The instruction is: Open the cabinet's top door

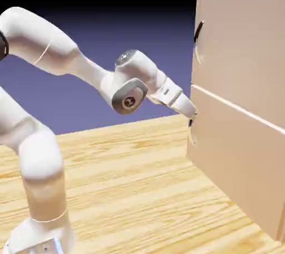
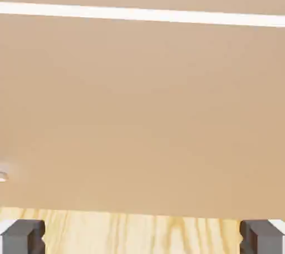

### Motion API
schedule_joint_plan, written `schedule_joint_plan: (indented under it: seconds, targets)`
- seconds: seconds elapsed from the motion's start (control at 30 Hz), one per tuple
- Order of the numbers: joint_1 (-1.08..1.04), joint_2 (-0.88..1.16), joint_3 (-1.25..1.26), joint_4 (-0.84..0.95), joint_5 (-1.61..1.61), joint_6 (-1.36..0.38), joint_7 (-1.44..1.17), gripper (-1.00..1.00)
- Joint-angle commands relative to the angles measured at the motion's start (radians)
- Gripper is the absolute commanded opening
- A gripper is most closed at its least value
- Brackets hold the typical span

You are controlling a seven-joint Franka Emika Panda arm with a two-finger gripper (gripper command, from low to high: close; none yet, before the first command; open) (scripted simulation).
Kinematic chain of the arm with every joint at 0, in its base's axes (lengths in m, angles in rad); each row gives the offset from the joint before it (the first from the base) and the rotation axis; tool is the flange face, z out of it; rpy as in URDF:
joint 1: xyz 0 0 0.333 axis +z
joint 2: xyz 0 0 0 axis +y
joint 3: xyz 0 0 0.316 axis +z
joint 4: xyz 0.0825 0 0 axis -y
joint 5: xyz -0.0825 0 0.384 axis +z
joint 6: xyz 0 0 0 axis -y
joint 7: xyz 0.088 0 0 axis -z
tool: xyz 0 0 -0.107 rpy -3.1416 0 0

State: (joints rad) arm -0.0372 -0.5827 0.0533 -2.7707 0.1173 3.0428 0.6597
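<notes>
The cabinet (image 1: 239,108) stands on the wooden table (image 1: 128,191) at the 3 o'clock side of the exterior view, and both of its doors sit flush and shut. The top door (image 1: 245,47) fills the upper part, with its small dark handle (image 1: 197,38) near the door's edge, at about 1 o'clock from the gripper. A thin pale seam (image 2: 139,14) divides it from the lower door (image 2: 139,113).

The gripper (image 1: 191,111) hangs close to the cabinet's front at about the level of that seam, well below the top handle and just above the lower door's own handle (image 1: 190,130). In the hand view the two grey fingertips (image 2: 22,236) sit at 7 and 5 o'clock, spread wide apart with nothing between them: released, grasping nothing. That view looks mostly at the lower door, with the seam toward 12 o'clock and a strip of table along 6 o'clock.

Judged from this, nothing of the task is done yet. Reaching up to the top handle, closing on it and pulling the door open all remain. Whether the fingers touch the cabinet face I cannot tell.
</notes>
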Motion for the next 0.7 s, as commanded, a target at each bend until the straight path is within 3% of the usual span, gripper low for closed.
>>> schedule_joint_plan:
  seconds: [0.0, 0.67]
  targets:
    - [-0.018, -0.005, 0.02, 0.015, 0.044, 0.002, -0.03, 0.0]
    - [-0.383, -0.099, 0.415, 0.306, 0.914, 0.045, -0.633, 0.0]
